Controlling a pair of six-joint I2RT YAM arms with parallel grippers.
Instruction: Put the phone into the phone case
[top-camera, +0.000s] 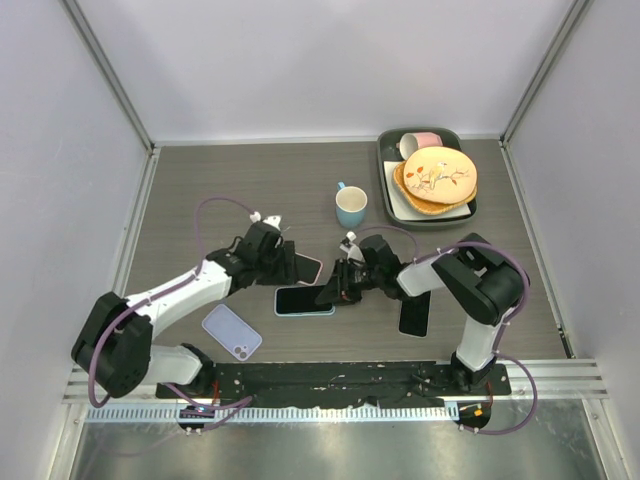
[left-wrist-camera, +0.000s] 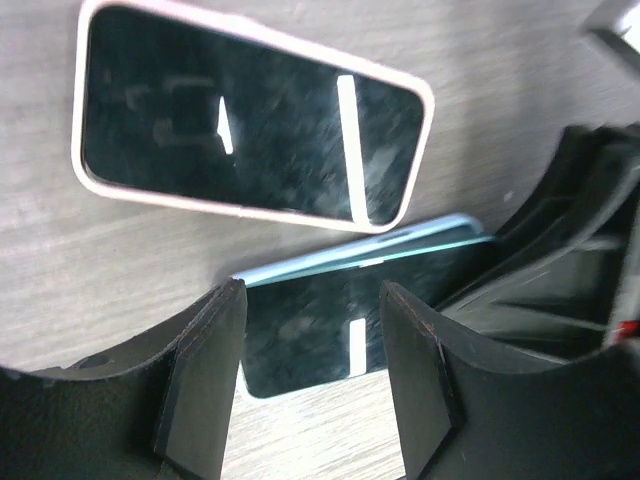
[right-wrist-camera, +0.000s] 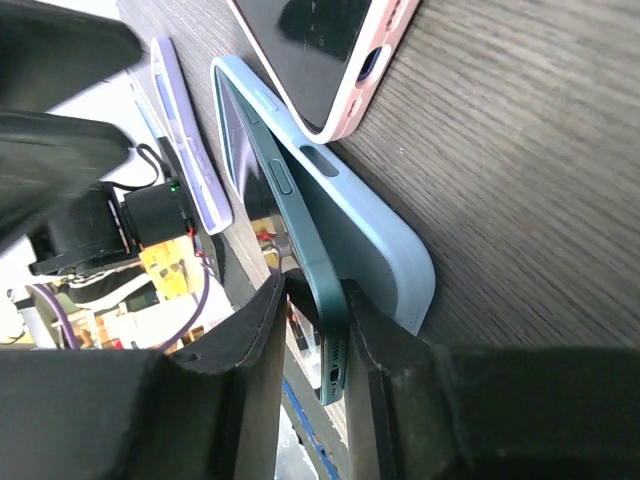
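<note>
The dark teal phone (top-camera: 300, 300) lies screen up in a light blue phone case (top-camera: 322, 312) near the middle of the table. In the right wrist view, the phone's (right-wrist-camera: 300, 230) near end stands lifted out of the case (right-wrist-camera: 380, 240). My right gripper (right-wrist-camera: 315, 330) straddles that end; one finger touches the phone and a slim gap shows on the other side. My right gripper (top-camera: 338, 290) is at the phone's right end. My left gripper (left-wrist-camera: 315, 390) hovers open over the phone's (left-wrist-camera: 310, 330) left end, touching nothing. My left gripper (top-camera: 283, 262) sits just above that end in the top view.
A second phone in a pink case (top-camera: 306, 267) lies just behind the blue one. A lilac case (top-camera: 232, 332) lies front left and a black phone (top-camera: 415, 312) front right. A blue cup (top-camera: 351, 206) and a tray (top-camera: 385, 175) of plates stand behind.
</note>
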